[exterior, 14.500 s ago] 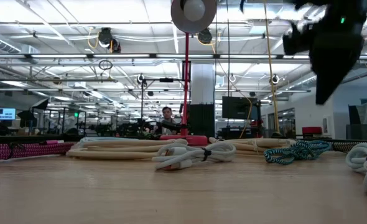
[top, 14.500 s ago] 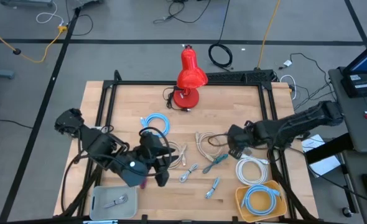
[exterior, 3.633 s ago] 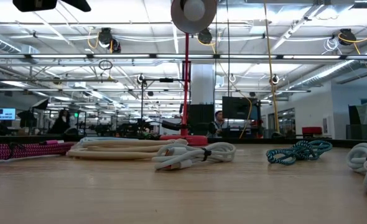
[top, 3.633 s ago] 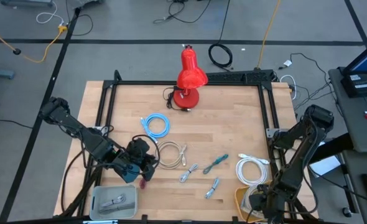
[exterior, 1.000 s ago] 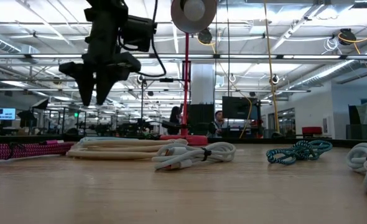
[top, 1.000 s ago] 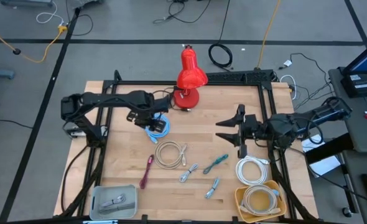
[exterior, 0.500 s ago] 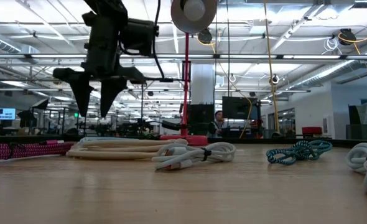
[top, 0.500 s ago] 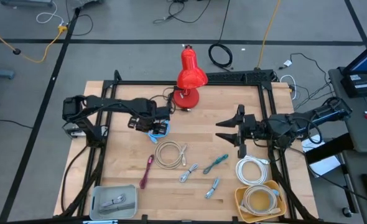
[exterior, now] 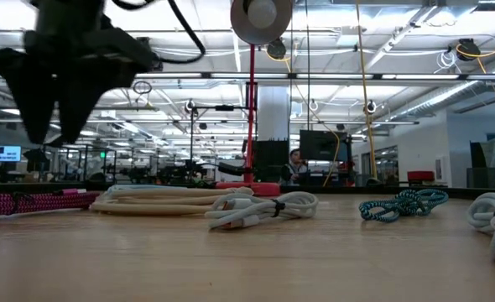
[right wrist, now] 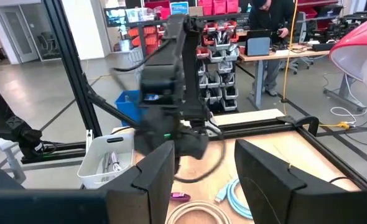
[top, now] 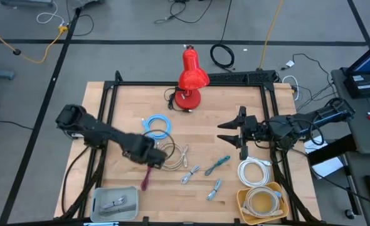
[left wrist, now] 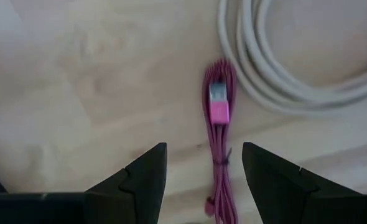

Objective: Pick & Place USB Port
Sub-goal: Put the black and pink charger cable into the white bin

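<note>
A pink bundled USB cable (top: 146,178) lies flat on the table, and its plug end (left wrist: 218,102) shows in the left wrist view. My left gripper (top: 152,161) hangs open above that plug end; its fingers (left wrist: 147,169) stand either side of the cable without touching it. The low view shows the same gripper (exterior: 50,130) well above the tabletop. My right gripper (top: 232,132) waits open over the table's right half, raised. A grey bin (top: 97,199) at the near left corner holds a small cable.
A beige coil (top: 172,156) lies just right of the pink cable, with a blue coil (top: 157,124) beyond it. Small cables (top: 190,174), a teal cable (top: 217,163) and a white coil (top: 254,171) lie further right. Yellow bowl (top: 241,199) near right, red lamp (top: 191,78) at the far edge.
My left gripper has travelled from over the blue coil toward the table's near edge and now hangs above the pink cable's plug end, still open. The cables have stayed where they were.
</note>
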`<state>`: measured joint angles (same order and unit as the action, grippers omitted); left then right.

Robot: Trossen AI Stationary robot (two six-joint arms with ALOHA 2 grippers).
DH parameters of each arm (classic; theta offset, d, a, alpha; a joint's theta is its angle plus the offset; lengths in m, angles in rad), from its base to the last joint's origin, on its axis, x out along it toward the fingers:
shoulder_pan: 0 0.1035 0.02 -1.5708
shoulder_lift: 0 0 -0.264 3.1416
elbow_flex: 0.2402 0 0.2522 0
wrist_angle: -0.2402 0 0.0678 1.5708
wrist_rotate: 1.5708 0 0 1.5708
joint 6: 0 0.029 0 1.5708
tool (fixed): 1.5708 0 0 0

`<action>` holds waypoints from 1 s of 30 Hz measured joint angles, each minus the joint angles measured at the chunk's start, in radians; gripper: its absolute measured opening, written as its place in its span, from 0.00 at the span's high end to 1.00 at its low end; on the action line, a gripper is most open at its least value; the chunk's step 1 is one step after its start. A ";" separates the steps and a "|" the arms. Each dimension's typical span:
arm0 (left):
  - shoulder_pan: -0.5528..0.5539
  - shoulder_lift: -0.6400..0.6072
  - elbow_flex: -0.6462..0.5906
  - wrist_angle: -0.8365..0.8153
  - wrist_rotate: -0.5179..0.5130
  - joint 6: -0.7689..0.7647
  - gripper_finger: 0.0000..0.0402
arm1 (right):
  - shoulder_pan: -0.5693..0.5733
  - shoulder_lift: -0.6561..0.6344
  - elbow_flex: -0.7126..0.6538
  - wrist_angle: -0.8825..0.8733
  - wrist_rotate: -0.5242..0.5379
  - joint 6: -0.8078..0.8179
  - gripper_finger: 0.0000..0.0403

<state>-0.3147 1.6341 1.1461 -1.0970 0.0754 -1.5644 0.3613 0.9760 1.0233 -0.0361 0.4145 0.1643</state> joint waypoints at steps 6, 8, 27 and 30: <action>-0.088 0.000 -0.007 0.045 -0.006 -0.141 0.47 | 0.000 0.000 0.000 0.010 0.001 -0.015 0.60; -0.103 0.000 -0.028 0.094 -0.001 -0.174 0.47 | 0.000 0.000 0.000 0.010 0.001 -0.015 0.60; -0.137 0.020 -0.277 0.452 0.036 -0.223 0.47 | 0.000 0.000 0.000 0.009 0.000 0.007 0.60; -0.125 0.043 -0.276 0.463 0.056 -0.191 0.55 | 0.000 0.000 0.000 0.009 0.000 0.007 0.60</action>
<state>-0.4399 1.6772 0.8705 -0.6335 0.1319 -1.7554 0.3614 0.9764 1.0233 -0.0271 0.4149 0.1711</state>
